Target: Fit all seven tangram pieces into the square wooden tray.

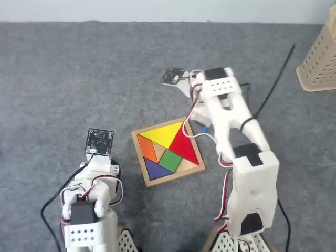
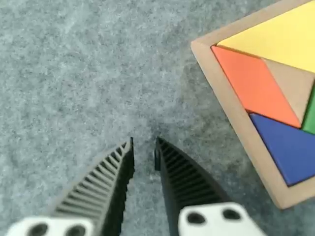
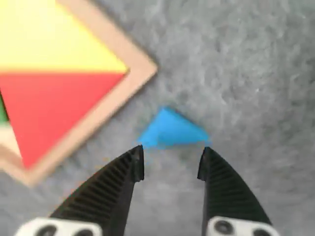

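Note:
The square wooden tray [image 1: 139,157] lies mid-table holding a yellow triangle [image 1: 164,134], a red triangle [image 1: 186,147], an orange parallelogram [image 1: 148,148], a green square [image 1: 170,160] and a dark blue triangle [image 1: 156,169]. Bare wood shows between some of them. A small light blue triangle [image 3: 172,130] lies on the carpet just outside the tray's corner [image 3: 142,69]. My right gripper [image 3: 171,157] hangs open over it, a finger on either side. My left gripper [image 2: 144,147] rests over bare carpet beside the tray's rim [image 2: 236,113], fingers nearly together and holding nothing.
The surface is grey carpet. A beige perforated basket [image 1: 320,58] stands at the far right edge. A black cable [image 1: 273,89] runs from the right arm [image 1: 231,121] toward the back. The left arm [image 1: 92,194] sits at the front left.

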You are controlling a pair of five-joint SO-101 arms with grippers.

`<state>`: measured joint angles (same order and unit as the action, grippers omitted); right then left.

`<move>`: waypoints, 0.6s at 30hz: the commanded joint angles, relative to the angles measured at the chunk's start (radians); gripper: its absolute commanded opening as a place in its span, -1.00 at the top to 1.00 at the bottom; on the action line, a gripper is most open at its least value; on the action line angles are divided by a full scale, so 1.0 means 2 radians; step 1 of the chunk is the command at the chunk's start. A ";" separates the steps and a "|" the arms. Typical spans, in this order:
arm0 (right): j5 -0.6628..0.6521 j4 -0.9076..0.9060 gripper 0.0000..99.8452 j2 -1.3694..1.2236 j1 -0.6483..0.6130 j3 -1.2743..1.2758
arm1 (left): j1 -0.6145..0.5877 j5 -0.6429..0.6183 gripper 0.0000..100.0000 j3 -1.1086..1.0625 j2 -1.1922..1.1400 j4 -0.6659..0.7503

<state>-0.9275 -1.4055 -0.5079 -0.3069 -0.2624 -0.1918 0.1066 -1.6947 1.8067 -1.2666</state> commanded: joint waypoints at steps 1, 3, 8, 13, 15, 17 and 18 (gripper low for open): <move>-0.130 -0.009 0.62 0.009 0.014 -0.031 | 0.001 -0.004 0.86 0.005 0.011 0.000; -0.191 -0.009 0.62 0.003 0.014 -0.030 | 0.001 -0.004 0.86 0.005 0.011 0.000; -0.257 0.010 0.63 -0.010 0.003 -0.028 | 0.001 -0.004 0.86 0.005 0.011 0.000; -0.274 0.016 0.63 -0.024 -0.014 -0.028 | 0.001 -0.004 0.86 0.005 0.011 0.000; -0.274 0.017 0.63 -0.031 -0.014 -0.031 | 0.001 -0.004 0.86 0.005 0.011 0.000; -0.274 0.024 0.63 -0.036 -0.014 -0.031 | 0.001 -0.004 0.86 0.005 0.011 0.000; -0.273 0.028 0.63 -0.039 -0.013 -0.031 | 0.001 -0.004 0.86 0.005 0.011 0.000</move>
<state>-1.4584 -1.3779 -0.6015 -0.3299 -0.2685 -0.1918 0.1066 -1.6947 1.8067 -1.2666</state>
